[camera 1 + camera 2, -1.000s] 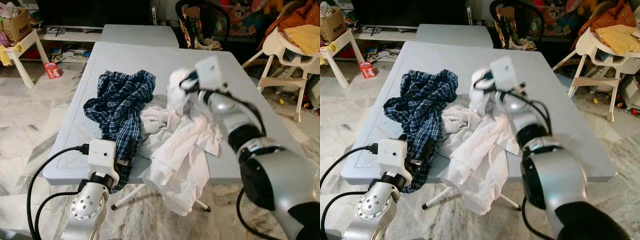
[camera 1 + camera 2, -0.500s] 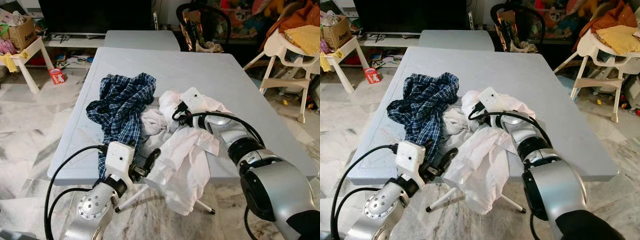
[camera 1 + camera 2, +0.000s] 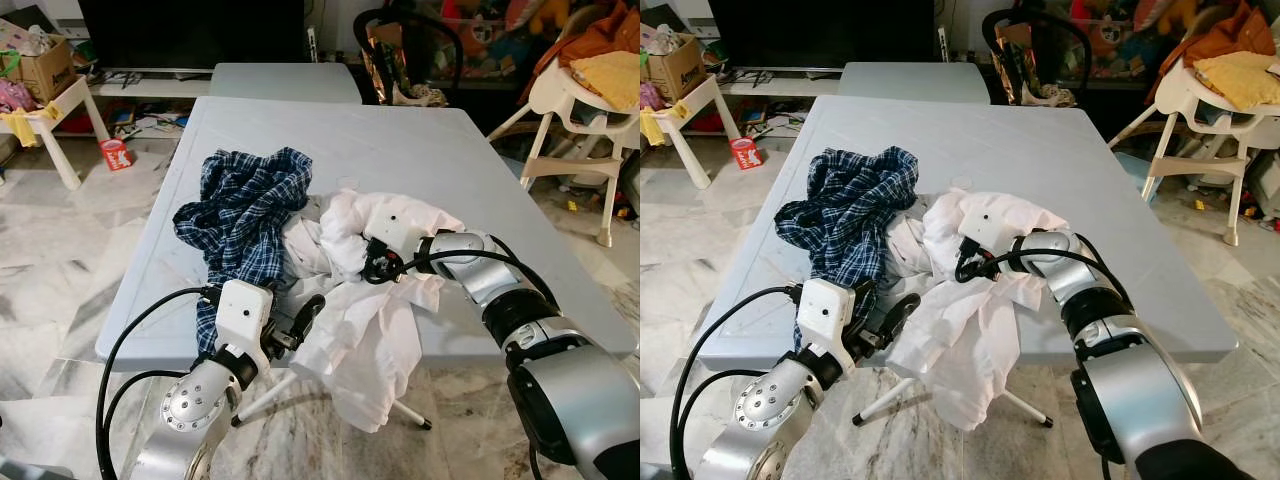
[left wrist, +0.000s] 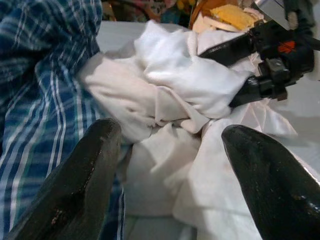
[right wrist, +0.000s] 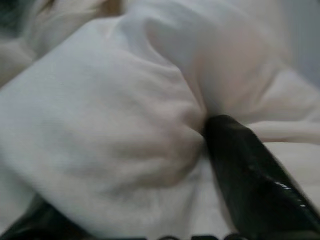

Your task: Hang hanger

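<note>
Our right gripper (image 3: 372, 268) has dropped from mid-air into the white garment (image 3: 360, 330), fingers pinching a fold; left gripper (image 4: 165, 165) spread wide at the table's (image 3: 400, 140) near edge; hanger not seen, so hanging stays far off.

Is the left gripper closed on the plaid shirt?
No, the left gripper is open, fingers spread in front of the plaid shirt and white garment.
</note>
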`<state>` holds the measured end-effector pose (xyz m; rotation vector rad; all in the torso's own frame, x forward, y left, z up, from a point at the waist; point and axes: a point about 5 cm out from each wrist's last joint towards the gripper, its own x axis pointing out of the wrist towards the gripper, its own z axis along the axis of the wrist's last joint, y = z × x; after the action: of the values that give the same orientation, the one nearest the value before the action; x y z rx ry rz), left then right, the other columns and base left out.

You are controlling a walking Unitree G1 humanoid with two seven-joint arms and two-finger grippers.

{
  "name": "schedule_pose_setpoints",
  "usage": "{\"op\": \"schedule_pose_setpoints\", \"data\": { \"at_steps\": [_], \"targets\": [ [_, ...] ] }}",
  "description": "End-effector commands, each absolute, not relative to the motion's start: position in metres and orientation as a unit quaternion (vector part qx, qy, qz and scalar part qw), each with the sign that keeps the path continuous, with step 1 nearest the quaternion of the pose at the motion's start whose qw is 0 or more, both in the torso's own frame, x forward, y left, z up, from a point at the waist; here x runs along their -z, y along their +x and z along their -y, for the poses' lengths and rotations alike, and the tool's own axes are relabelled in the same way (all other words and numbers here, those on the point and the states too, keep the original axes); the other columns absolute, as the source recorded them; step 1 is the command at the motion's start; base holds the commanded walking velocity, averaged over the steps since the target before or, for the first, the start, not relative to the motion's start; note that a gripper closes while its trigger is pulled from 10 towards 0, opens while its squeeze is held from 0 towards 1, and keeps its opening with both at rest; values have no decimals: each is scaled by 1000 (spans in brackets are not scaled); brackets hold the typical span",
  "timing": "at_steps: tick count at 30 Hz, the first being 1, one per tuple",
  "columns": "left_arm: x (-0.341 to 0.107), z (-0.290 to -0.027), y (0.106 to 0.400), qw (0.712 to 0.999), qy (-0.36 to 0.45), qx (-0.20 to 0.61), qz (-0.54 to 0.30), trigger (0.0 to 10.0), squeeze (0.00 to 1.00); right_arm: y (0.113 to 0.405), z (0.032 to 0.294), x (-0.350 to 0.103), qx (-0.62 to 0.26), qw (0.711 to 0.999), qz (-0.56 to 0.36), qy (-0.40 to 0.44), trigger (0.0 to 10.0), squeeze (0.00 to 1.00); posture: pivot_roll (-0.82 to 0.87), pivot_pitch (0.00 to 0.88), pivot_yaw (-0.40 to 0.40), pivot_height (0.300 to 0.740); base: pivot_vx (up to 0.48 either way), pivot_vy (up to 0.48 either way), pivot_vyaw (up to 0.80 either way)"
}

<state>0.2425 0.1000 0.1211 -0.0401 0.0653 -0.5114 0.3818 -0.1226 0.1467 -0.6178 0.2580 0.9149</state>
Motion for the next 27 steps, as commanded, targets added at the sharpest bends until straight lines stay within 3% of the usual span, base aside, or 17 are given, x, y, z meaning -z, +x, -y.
{"op": "schedule_pose_setpoints", "data": {
  "at_steps": [1, 6, 12, 18, 23, 27],
  "targets": [
    [-121, -99, 244, 967, -19, 251, -30, 10000, 0, 387, 124, -158, -412, 864, -100, -271, 10000, 1000, 74, 0, -47, 740, 0, 0, 0],
    [-120, -102, 246, 970, -19, 242, -30, 10000, 0, 392, 136, -174, -372, 887, -70, -266, 10000, 1000, 72, 0, -50, 740, 0, 0, 0],
    [-116, -100, 244, 969, -18, 243, -37, 10000, 0, 382, 150, -167, -402, 868, -76, -282, 10000, 1000, 65, 0, -49, 740, 0, 0, 0],
    [-116, -99, 246, 969, -19, 243, -37, 10000, 0, 359, 174, -148, -461, 819, -116, -321, 10000, 1000, 47, 0, -43, 740, 0, 0, 0],
    [-116, -102, 248, 973, -18, 227, -32, 10000, 0, 344, 175, -152, -497, 816, -99, -278, 10000, 1000, 37, 0, -40, 740, 0, 0, 0],
    [-110, -113, 253, 985, 5, 171, -32, 10000, 0, 339, 166, -159, -495, 834, -68, -233, 10000, 1000, 31, 0, -37, 740, 0, 0, 0]
  ]
}}
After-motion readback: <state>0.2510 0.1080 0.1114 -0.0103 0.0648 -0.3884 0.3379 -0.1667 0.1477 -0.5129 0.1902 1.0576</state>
